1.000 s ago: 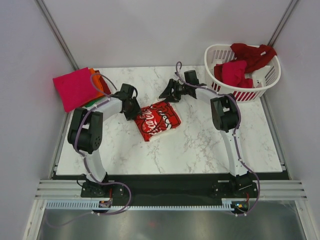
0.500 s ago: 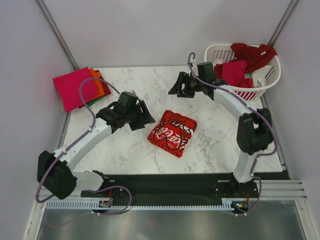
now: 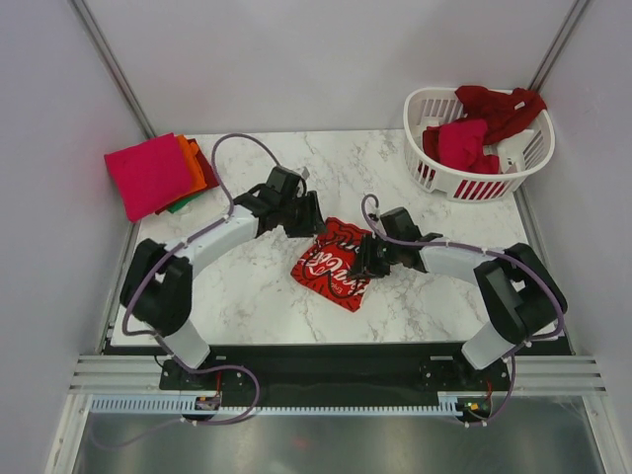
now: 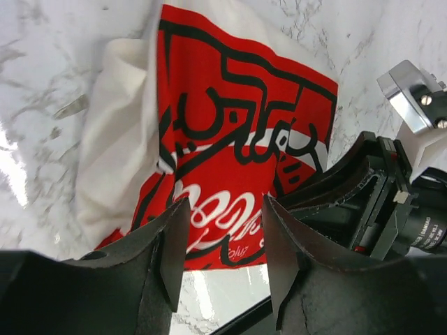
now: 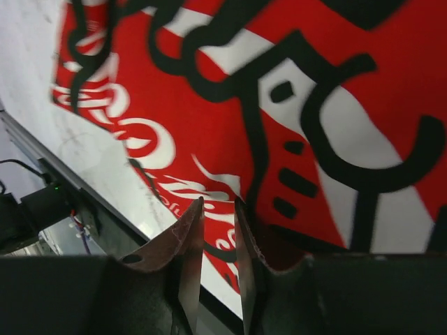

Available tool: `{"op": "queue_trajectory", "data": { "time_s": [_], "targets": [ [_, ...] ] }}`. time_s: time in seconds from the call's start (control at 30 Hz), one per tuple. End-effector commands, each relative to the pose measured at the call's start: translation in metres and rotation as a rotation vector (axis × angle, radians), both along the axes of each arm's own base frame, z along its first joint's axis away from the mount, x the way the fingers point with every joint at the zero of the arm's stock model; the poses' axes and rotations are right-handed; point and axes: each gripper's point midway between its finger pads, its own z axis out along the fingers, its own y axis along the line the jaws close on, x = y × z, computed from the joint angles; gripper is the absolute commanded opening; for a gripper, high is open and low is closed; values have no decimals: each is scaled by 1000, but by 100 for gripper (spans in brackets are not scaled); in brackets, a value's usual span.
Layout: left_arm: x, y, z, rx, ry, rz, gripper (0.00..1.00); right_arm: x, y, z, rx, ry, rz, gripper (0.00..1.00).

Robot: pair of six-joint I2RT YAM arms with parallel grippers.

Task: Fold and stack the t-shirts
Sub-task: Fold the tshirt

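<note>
— So, where does the Coca-Cola t-shirt [image 3: 334,265] sit?

— Folded small at the middle of the desk [image 3: 247,286], print up. The folded stack [image 3: 148,173] lies at 10 o'clock. The basket [image 3: 464,186], with crimson t-shirts [image 3: 462,143] in it, is at 2 o'clock.

— And our pincers?

— Our left pincer [image 3: 304,215] hovers at the shirt's 11 o'clock corner, jaws about half open and nothing between them. Our right pincer [image 3: 363,259] sits low at the 3 o'clock edge, its fingers only a thin slit apart. We cannot tell whether they nip any cloth.

— How will it handle?

— We judge it light, soft and limp. Lifted by one point, the folds would likely sag open. We would take hold at two opposite edges, pinching all layers together, and carry it level toward the stack.

— The risk?

— Catching only the top layer, we think.
</note>
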Motion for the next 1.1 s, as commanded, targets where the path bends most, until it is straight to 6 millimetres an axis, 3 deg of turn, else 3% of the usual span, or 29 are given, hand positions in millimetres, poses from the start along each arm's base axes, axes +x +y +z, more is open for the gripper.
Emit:
{"op": "queue_trajectory", "data": {
  "time_s": [0.0,0.07,0.1,0.17,0.2,0.27,0.3,0.43,0.53,0.6,0.7,0.73,0.8,0.9,1.0,1.07],
  "targets": [
    [13,-37,-20,-50,-13,-190,52,14,-13,-12,-35,-48,-71,32],
    [17,-34,-43,-9,23,-168,52,9,-33,-31,-91,-12,-115,36],
    [16,-28,-68,33,75,-139,51,6,-41,-41,-119,12,-116,39],
    [11,-14,-93,78,169,-38,50,4,-56,-53,-173,58,-135,49],
    [-1,-4,-108,106,240,-4,49,3,-63,-60,-199,80,-141,52],
    [-15,3,-114,113,285,62,46,8,-79,-65,-255,86,-153,61],
    [-30,15,-127,158,310,101,46,13,-91,-70,-311,82,-181,64],
    [-52,24,-114,161,283,144,46,33,-125,-66,-482,59,-220,72],
    [-53,22,-80,130,192,118,49,42,-131,-57,-532,38,-202,72],
    [-43,24,-42,97,81,123,53,45,-129,-44,-526,11,-188,72],
    [-32,35,-1,100,-57,137,65,49,-120,-11,-513,-54,-164,72],
    [-30,38,3,109,-82,142,67,50,-118,2,-508,-68,-159,73],
    [-26,48,-1,155,-106,157,67,50,-107,31,-472,-129,-143,73],
    [-30,48,-23,166,-52,157,65,44,-79,69,-341,-184,-85,74],
    [-32,30,-37,81,-33,124,64,36,-52,85,-179,-191,-10,71],
    [-37,22,-46,31,-6,107,64,36,-41,81,-125,-185,13,67]
  ]
}}
